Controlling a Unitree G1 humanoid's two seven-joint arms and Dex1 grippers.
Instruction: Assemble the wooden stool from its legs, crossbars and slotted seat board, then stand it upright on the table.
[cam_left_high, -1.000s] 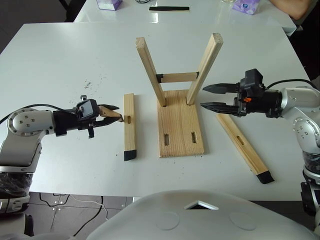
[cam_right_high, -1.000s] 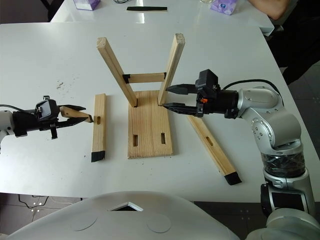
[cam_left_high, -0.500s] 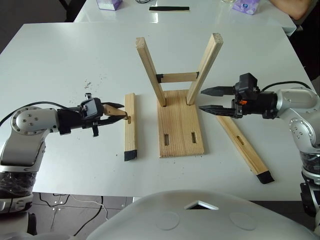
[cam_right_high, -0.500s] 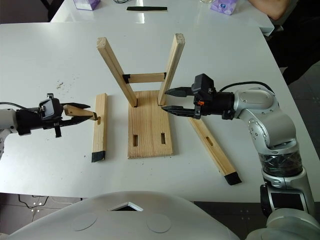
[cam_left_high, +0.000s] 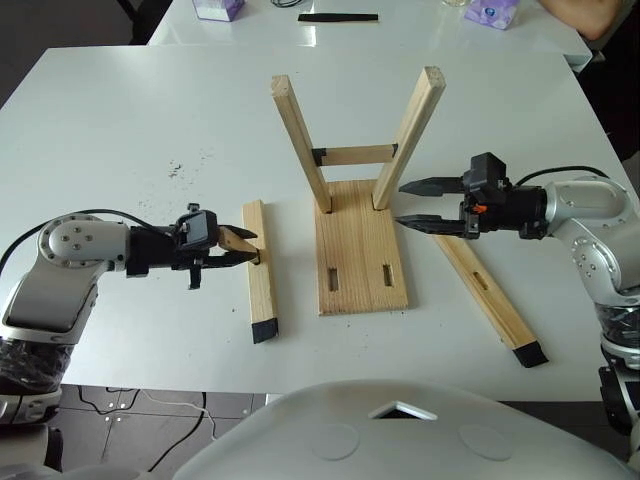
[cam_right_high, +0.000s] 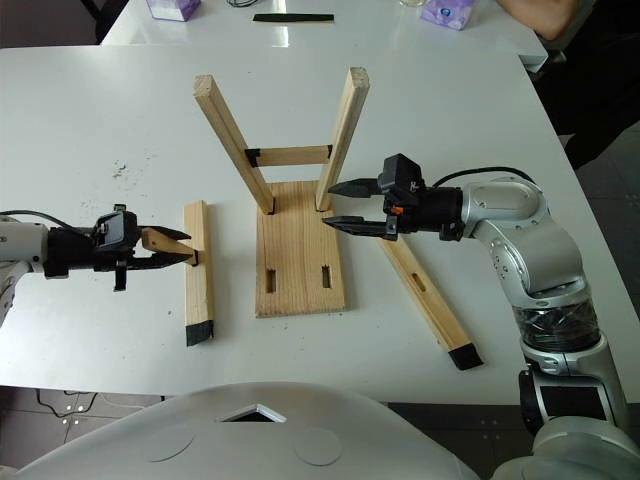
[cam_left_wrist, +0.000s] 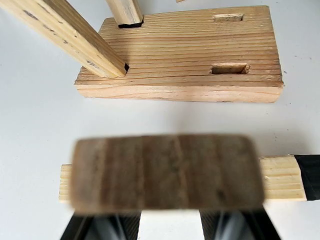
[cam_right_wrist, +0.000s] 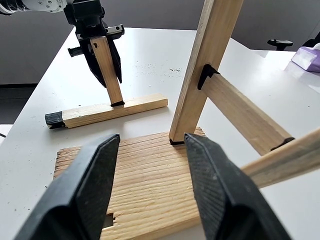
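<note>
A: Progress? Biggest first.
B: Table (cam_left_high: 120, 120), with the seat board (cam_left_high: 362, 262) flat mid-table, underside up. Two standing legs (cam_left_high: 300, 140) sit in its far slots, and the first crossbar (cam_left_high: 356, 155) is joined between them. Roughly half done, I'd judge.
A: What's left?
B: Left loose leg (cam_left_high: 260, 275) and right loose leg (cam_left_high: 487, 300) lie flat either side of the board. Near slots (cam_left_high: 334, 275) are empty. Second crossbar (cam_right_high: 165, 240) is clenched in the left gripper (cam_left_high: 240, 248), its end against the left loose leg's middle. After that, seat both legs and flip it upright.
A: Other arm?
B: Right gripper (cam_left_high: 400, 203) has its fingers spread, grasping nothing, held well above the level of the board.
A: View differences?
B: Right wrist view shows the crossbar tilted, tip touching the leg, possibly partly inserted, can't tell. Left wrist view gives the empty slots close up, with the crossbar end blurred in front.
</note>
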